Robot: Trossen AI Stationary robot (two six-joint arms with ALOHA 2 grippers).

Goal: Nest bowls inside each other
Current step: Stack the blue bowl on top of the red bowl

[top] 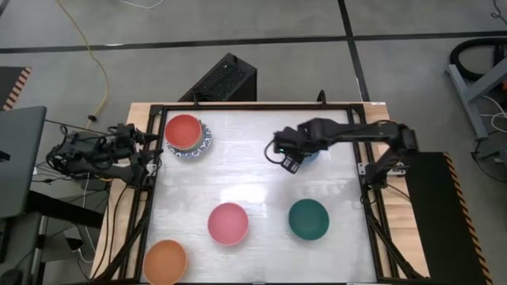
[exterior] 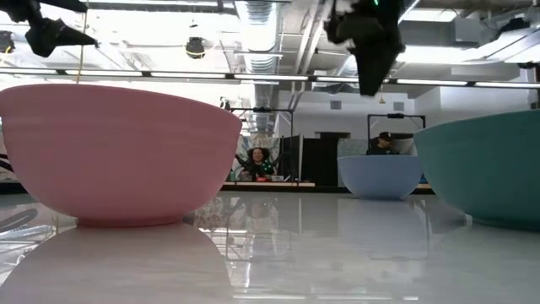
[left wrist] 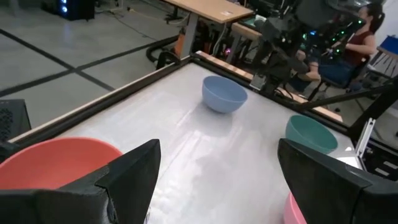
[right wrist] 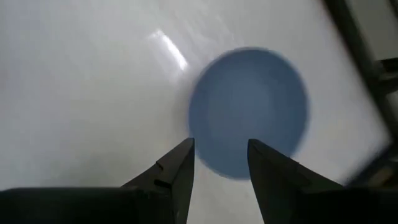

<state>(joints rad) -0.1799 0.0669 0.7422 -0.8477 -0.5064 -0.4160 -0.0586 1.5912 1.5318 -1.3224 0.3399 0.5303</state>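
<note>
The right arm reached in from the worktop's right edge, elbow bent, its wrist turned downward above the blue bowl (left wrist: 224,94) near the far right part of the worktop. The right gripper (right wrist: 220,163) hung over that bowl's rim with its fingers partly apart, holding nothing and clear of the bowl. The left arm lay folded outside the left edge, its left gripper (left wrist: 217,180) spread wide and empty beside the red bowl (top: 183,131), which sat nested in a blue-patterned white bowl (top: 203,146) at the far left corner. The pink bowl (top: 228,223) stood near the middle of the near edge, the green bowl (top: 308,219) to its right, and the orange bowl (top: 165,262) at the near left corner.
</note>
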